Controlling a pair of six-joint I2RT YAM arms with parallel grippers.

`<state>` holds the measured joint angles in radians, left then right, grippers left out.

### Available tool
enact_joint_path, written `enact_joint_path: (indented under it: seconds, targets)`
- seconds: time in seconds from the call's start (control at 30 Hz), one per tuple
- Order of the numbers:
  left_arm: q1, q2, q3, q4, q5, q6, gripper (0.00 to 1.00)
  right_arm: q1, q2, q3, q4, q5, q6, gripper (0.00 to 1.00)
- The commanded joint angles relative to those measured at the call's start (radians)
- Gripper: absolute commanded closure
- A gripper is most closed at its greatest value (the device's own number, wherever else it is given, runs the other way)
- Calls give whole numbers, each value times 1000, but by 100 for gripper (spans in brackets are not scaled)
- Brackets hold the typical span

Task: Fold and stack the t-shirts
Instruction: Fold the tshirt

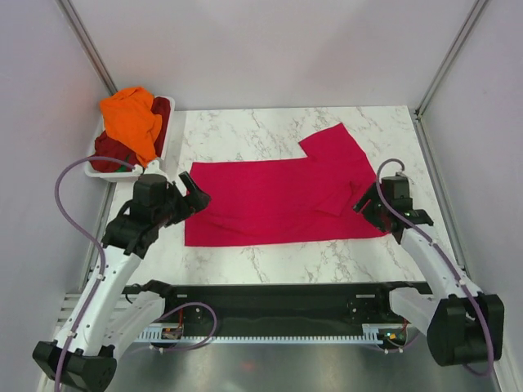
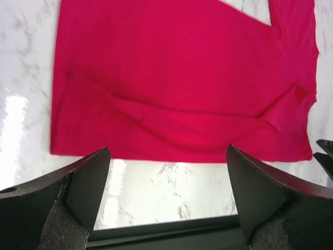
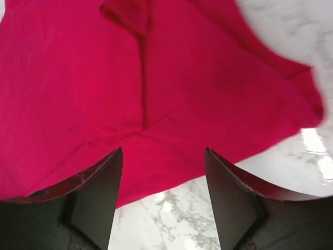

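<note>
Left end effector (image 2: 167,156) and right end effector (image 3: 163,153) gape beside the crimson-pink t-shirt (image 1: 270,200).

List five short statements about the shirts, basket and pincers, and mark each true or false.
1. The crimson-pink shirt lies flat on the table. True.
2. The orange shirt lies on the table. False: it is in the white basket.
3. The left pincer is open and empty. True.
4. The right pincer grips a sleeve. False: it is open, holding nothing.
5. The maroon shirt tops the pink one. False: it is in the basket, under the orange shirt.
</note>
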<state>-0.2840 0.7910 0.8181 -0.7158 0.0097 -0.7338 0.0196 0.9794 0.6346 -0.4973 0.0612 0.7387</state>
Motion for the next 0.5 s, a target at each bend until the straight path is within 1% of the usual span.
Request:
enact_joint_path:
  seconds: [0.0,0.1,0.2,0.3,0.47]
  targets:
    - [-1,27,110,-100,-147,218,0,98,89,30,123,-58,17,29]
    - [0,16,148,-114,-152,302,0,160,226,40,180,-58,30,40]
    - [0,-18,116,-106,-227,295,0,186,309,54,224,-48,31,44]
    - [0,-15,113,-102,-180,298,0,191,373,79,241,-21,16,47]
    - [0,-24,107,-102,-197,294,0,190,447,122,267,-1,-2,53]
